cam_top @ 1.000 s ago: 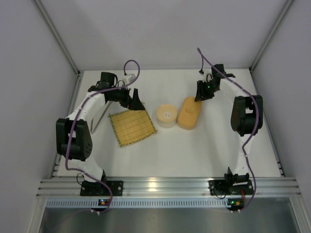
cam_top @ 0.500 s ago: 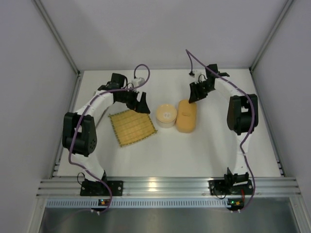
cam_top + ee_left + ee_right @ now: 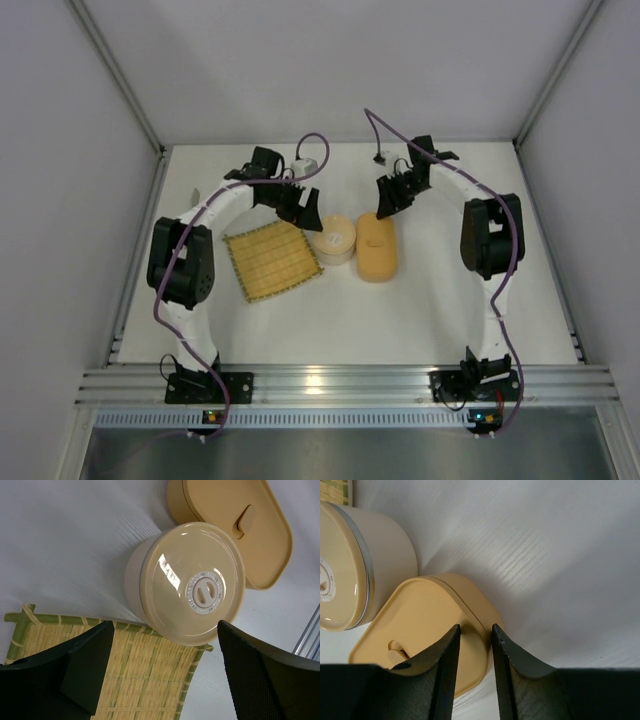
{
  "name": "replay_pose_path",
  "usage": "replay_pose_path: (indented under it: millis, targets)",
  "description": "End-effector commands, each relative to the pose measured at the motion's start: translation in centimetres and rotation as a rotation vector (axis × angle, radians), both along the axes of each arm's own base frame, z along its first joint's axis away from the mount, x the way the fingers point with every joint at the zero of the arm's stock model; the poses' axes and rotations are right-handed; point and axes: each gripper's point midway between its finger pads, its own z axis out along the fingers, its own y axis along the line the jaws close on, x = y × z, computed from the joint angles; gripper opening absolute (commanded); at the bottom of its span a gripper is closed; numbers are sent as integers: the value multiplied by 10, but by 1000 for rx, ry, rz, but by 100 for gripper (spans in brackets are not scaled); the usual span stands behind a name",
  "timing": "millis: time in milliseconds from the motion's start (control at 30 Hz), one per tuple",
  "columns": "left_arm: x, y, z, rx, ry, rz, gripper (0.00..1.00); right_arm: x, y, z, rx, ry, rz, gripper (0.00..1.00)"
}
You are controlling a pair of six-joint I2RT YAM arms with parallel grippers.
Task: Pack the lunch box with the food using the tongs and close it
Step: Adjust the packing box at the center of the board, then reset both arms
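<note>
The tan-orange lunch box [image 3: 377, 250] lies lid on, lengthwise, right beside a round cream container [image 3: 335, 238]. My right gripper [image 3: 385, 205] is at the box's far end. In the right wrist view its narrow-set fingers [image 3: 451, 650] stand on either side of the end rim of the lunch box [image 3: 420, 625], starting to open. My left gripper [image 3: 308, 212] hangs wide open above the far side of the round container [image 3: 190, 580], holding nothing. The lunch box [image 3: 240, 520] also shows behind it. The food and the tongs are hidden or out of view.
A square woven bamboo mat [image 3: 268, 262] lies left of the round container, its corner reaching under the left gripper [image 3: 165, 645]. Grey walls close in the white table [image 3: 440, 300] on three sides. A metal rail runs along the near edge.
Both grippers have moved toward the table's middle. The lunch box has swung from tilted to straight and slid left against the round container, moving with the right gripper. The left gripper left the mat's corner.
</note>
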Motion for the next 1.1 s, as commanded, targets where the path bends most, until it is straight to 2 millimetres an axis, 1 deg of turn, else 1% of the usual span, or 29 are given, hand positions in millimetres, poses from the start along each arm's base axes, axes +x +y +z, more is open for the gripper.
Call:
replay_pose_path:
  millis: [0,67,167,267,300,400,433,467,500,533,567,600,633,667,700,733,767,800,833,867,900,933,967,1000,1033,1067]
  targets:
    - [24,-13,15,-22,-80,1,89,-20,0,-17,-48,65,24,32]
    - [24,-17,12,-26,-70,-14,88,-22,1,-12,-37,63,19,35]
    - [23,-24,12,-33,-71,-38,87,-23,4,-2,-15,58,9,37]
    - [21,-26,16,-45,-69,-52,87,-24,7,11,11,50,1,41]
    - [21,-26,17,-46,-72,-52,87,-23,7,20,19,35,-2,43]
    - [20,-25,35,-72,-113,-50,90,-20,8,40,55,9,-22,49]
    - [21,-22,49,-86,-142,-41,91,-19,7,54,72,-5,-40,51]
    - [22,-20,58,-103,-154,-33,92,-16,8,65,91,-25,-45,55]
    - [23,-19,67,-119,-170,-30,94,-16,7,82,108,-55,-52,57]
    - [25,-13,84,-132,-205,-14,96,-14,6,92,124,-65,-72,61]
    - [26,-9,94,-142,-216,1,98,-12,3,102,135,-83,-85,67]
    - [30,-2,105,-151,-238,19,98,-12,1,123,150,-128,-91,69]
    - [28,2,120,-161,-260,28,98,-10,-4,133,161,-143,-114,71]
    - [28,7,129,-167,-266,42,98,-9,-7,146,172,-167,-129,75]
    - [29,12,140,-171,-281,56,98,-10,-10,166,187,-210,-141,77]
    - [27,24,149,-167,-280,89,98,-10,-19,175,196,-219,-172,80]
    - [26,31,154,-169,-261,118,98,-12,-24,183,202,-233,-188,99]
    - [28,45,158,-166,-252,156,98,-17,-30,200,210,-270,-205,99]
    - [22,52,164,-175,-244,168,98,-17,-41,205,206,-289,-234,99]
    - [16,59,162,-172,-208,190,98,-21,-50,198,187,-282,-266,99]
    - [16,73,160,-168,-193,224,98,-28,-57,211,187,-322,-285,99]
    - [7,81,158,-166,-176,243,98,-28,-70,213,179,-346,-320,100]
    - [3,89,155,-162,-169,259,98,-33,-79,199,154,-325,-354,99]
    - [-1,106,161,-161,-190,297,98,-41,-87,208,144,-362,-365,99]
    - [-9,113,148,-162,-156,312,98,-44,-97,203,132,-361,-387,99]
    - [-10,127,147,-163,-161,347,98,-50,-112,185,107,-333,-429,99]
